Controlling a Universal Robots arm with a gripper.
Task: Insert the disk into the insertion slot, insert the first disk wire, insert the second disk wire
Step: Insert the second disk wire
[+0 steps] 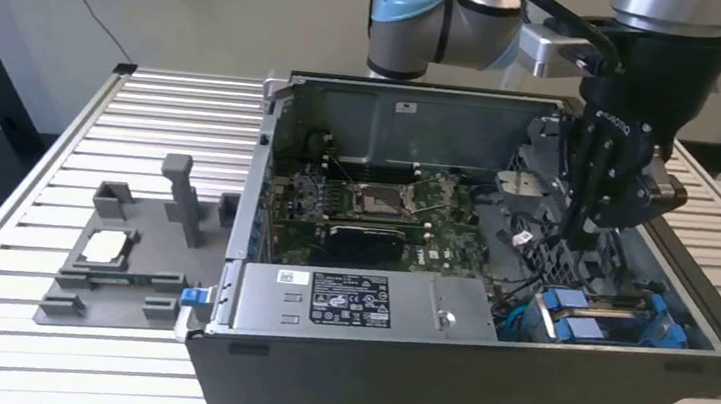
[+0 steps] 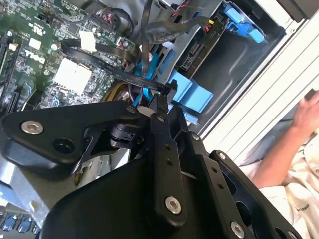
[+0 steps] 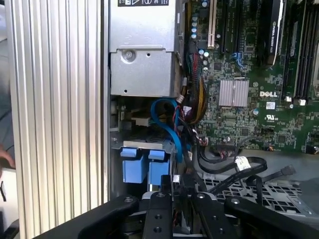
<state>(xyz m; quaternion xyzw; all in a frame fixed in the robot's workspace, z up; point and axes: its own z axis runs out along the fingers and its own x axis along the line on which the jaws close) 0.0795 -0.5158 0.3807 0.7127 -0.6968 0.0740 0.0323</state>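
The gripper [image 2: 164, 99] is lowered into the open computer case [image 1: 448, 392]. In the second wrist view its fingers are seen drawn together on the plug end [image 2: 172, 87] of a black flat disk wire [image 2: 107, 62]. The grip is judged a pinch on the plug itself, though the contact is partly hidden by the fingertips.

The disk [image 2: 197, 50] is seen seated in the insertion slot [image 2: 239, 62], with its socket edge turned toward the gripper and blue carrier tabs [image 1: 604, 318] beside it.

The wire is judged light and limp, so little guidance is expected from it. The plug is small, rigid plastic, likely slippery and easily skewed, and it is best held squarely across its flat faces, close behind the mating end. The disk's sockets are judged delicate, so a tilted entry could bend or chip them.

Room is tight. A blue cable [image 3: 164, 119] and further black leads [image 3: 234, 164] are strung between the motherboard [image 1: 386, 215] and the bay, with the silver power-supply box [image 1: 337, 300] close by.

The case is stood on a ribbed aluminium table [image 1: 99, 134], where a grey fixture [image 1: 126, 258] is also placed. A person's hand [image 2: 306, 112] is seen past the table's edge.
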